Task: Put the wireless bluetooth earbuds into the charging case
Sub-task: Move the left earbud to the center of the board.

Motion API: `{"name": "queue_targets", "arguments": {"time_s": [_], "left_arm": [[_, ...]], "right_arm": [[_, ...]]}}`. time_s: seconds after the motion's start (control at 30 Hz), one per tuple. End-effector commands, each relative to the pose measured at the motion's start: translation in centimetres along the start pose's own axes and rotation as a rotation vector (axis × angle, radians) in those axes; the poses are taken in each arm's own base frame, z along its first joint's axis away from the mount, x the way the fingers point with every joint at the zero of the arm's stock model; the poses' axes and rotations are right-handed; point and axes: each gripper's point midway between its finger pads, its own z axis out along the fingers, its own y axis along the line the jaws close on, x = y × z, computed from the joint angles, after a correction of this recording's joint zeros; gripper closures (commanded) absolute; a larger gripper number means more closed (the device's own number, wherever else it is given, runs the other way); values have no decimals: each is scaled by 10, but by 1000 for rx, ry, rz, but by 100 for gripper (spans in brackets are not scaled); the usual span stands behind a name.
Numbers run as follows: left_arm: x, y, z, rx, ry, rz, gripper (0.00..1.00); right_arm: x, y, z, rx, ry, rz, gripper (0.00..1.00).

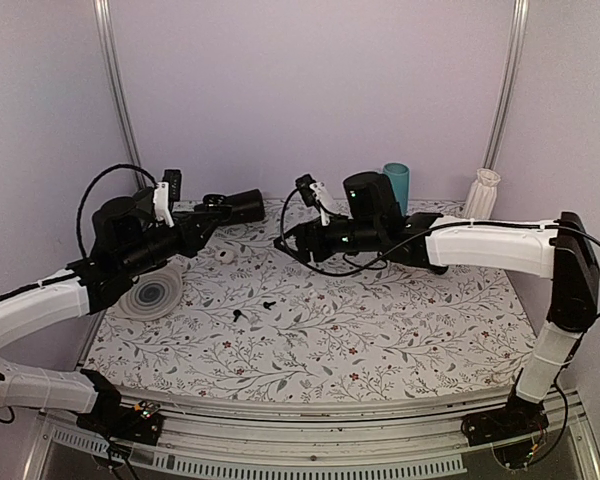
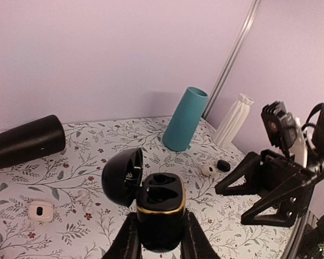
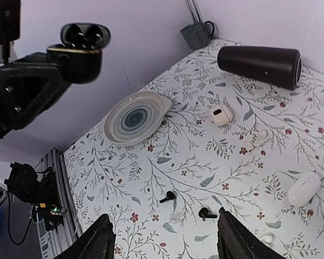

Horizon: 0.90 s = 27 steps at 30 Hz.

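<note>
I have the left jaws clamped on the charging case, lid open to present its sockets, and the right jaws open, empty, above the earbuds at their 7 o'clock on the bench.

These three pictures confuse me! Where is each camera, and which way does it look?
Top view: high behind the arms, looking down at the flowery table; left arm and right arm show.
Left wrist: on the left arm, looking forward over the left hand squeezing the open black case; right arm opposite.
Right wrist: on the right arm, looking down at two black earbuds; open right hand at bottom.
Shared: both wrist views show the case and black tube.
</note>
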Motion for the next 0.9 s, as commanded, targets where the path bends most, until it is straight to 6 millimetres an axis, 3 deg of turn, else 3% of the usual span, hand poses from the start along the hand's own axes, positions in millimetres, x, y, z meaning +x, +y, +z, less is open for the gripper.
{"name": "queue_targets", "arguments": {"time_s": [0.0,0.3,0.53,0.67,0.87], "left_arm": [[-2,33,-11,-142,-13,-38,100],[-16,50,-23,-196,-51,-57,100],[-24,53,-27,-182,-56,-57,100],[-27,56,-29,-181,-62,-60,100],[-25,58,-31,-180,-54,-69,100]], "right_arm": [[21,-6,27,54,67,83,36],[89,-14,95,115,245,212,44],[107,-28,136,178,261,197,47],[135,-29,163,197,316,142,47],[145,-28,182,215,316,81,50]]}}
